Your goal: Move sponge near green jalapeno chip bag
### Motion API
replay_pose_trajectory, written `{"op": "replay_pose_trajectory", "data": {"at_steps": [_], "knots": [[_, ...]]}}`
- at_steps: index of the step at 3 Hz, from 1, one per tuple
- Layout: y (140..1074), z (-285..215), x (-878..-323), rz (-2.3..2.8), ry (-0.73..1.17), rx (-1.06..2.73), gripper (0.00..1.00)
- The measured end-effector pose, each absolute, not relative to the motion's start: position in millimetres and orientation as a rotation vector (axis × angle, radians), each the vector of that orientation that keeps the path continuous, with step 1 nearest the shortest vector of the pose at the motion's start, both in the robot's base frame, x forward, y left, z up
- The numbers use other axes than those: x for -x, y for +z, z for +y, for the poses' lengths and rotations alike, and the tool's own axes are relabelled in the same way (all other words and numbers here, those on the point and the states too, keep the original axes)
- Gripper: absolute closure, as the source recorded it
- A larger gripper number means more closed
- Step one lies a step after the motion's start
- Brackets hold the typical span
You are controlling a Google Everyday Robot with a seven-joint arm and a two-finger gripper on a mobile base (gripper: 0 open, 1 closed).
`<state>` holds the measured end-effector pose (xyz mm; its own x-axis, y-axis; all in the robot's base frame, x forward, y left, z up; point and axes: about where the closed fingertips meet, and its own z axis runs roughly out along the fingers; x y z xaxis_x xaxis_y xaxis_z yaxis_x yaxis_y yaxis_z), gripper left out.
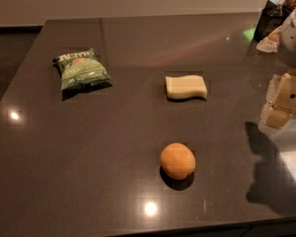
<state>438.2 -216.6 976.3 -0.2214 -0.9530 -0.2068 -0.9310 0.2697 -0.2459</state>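
Spanning nearly the whole view, a dark glossy table [89, 157] reflects several ceiling lights. At the right edge a white arm [295, 31] comes down from the top corner, cut off by the frame. Below it hangs the cream-coloured gripper [282, 101], raised above the table's right side and casting a dark shadow [269, 169] on the surface in front of it. It holds nothing, and it is spread wide open.

The green chip bag [81, 69] lies flat at the far left of the table, crinkled, with white lettering along its top. The sponge [186, 87], a pale yellow block with a wavy edge, lies flat near the middle, well apart from the bag and to the gripper's left, untouched. An orange [177, 161] sits nearer the front edge, below the sponge. Dark clutter [269, 19] stands at the far right corner.
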Motion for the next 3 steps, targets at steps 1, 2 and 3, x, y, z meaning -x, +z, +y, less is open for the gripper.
{"op": "replay_pose_trajectory", "data": {"at_steps": [1, 2, 3], "knots": [[976, -217, -438, 2.231, -0.099, 1.725, 0.00], [971, -211, -456, 2.222, -0.086, 1.759, 0.00], [961, -203, -492, 2.187, -0.079, 1.796, 0.00]]}}
